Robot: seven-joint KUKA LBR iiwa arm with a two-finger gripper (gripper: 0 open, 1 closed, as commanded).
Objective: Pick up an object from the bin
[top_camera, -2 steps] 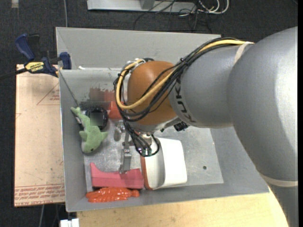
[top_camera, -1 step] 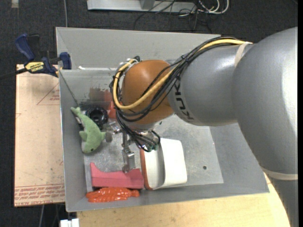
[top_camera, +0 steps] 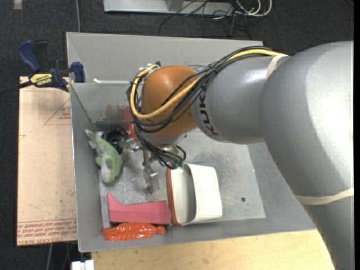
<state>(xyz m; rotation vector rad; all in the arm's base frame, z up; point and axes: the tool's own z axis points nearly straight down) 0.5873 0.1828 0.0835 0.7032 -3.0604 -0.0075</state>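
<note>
The gripper (top_camera: 149, 180) is seen lowered into the middle of the grey metal bin (top_camera: 84, 114), below the orange wrist cover (top_camera: 169, 97) and the yellow and black cables (top_camera: 136, 108). Its tip is placed over a bare patch of the bin floor, and nothing is seen held in it. Whether it is open or closed cannot be told from this angle.

3 things are found nearest to it. A white tub (top_camera: 199, 193) with a red rim lies on its side just beside it, toward the view's right. A pink block (top_camera: 138, 211) is set just in front of it. A pale green soft thing (top_camera: 109, 161), possibly a toy, is propped against the left wall. A small black object (top_camera: 115, 135) is seen behind the green one. An orange-red item (top_camera: 133, 231) is laid along the front wall, touching the pink block.
</note>
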